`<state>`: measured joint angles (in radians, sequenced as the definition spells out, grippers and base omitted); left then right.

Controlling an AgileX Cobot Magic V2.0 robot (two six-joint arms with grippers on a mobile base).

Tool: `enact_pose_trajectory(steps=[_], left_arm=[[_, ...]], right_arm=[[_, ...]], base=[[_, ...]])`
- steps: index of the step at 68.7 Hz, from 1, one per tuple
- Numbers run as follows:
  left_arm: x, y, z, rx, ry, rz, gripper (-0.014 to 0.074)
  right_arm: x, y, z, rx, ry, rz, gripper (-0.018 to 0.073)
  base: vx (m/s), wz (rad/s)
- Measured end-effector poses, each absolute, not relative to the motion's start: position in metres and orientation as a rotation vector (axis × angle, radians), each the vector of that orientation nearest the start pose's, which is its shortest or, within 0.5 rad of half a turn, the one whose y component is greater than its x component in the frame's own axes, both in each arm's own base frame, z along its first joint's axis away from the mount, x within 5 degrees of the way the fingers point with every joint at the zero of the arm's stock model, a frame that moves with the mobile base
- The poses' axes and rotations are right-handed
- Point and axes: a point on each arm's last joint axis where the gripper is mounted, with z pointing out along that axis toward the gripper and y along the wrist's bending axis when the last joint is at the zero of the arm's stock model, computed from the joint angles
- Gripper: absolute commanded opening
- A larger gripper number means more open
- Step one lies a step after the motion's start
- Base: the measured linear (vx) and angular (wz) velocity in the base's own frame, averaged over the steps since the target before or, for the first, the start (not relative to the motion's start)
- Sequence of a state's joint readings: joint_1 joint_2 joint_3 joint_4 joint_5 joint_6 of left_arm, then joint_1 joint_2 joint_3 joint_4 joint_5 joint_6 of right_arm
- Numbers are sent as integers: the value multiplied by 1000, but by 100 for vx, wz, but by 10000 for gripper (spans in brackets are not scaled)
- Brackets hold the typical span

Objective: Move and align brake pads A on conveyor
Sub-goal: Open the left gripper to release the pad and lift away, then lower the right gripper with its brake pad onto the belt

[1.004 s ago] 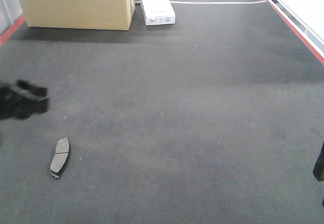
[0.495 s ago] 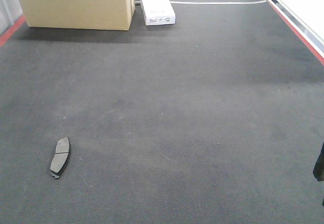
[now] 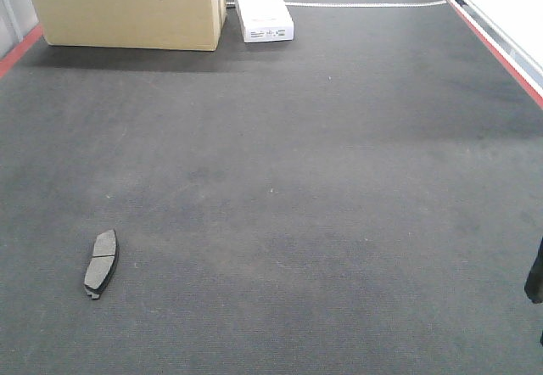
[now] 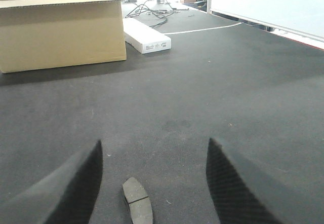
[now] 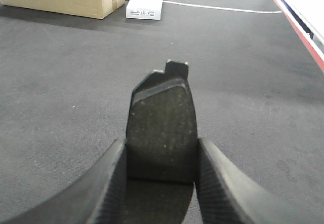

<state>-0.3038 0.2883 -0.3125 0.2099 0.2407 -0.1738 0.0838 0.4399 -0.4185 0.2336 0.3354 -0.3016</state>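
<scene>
Lying flat, curved grey brake pad point(image 3: 101, 264), grooved

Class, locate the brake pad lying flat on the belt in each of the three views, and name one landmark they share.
Front view: the lying brake pad is lower left on the conveyor.
Left wrist view: bottom centre, between the open jaws of the left gripper.
Right wrist view: not in it; the right gripper holds a second pad.
Shared landmark: the long white box.
</scene>
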Motion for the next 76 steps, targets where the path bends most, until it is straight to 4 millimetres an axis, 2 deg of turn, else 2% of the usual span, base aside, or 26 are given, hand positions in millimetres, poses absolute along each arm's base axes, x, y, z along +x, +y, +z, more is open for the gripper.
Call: enact_pose_trajectory(steps=[55, 63, 68, 76], left_arm=[[75, -19, 279, 245, 1676, -164, 439], [75, -19, 279, 245, 1676, -164, 439], [75, -19, 279, 245, 1676, -164, 439], [75, -19, 279, 245, 1675, -164, 439]], right_arm=[[96, 15, 293, -204, 1819, 72, -4], [97, 15, 295, -163, 1802, 105, -4], [101, 16, 296, -147, 1804, 117, -3], [117, 18, 300, -141, 1877, 136, 2]], base=[[0, 0], [0, 0], [0, 0], [0, 0]])
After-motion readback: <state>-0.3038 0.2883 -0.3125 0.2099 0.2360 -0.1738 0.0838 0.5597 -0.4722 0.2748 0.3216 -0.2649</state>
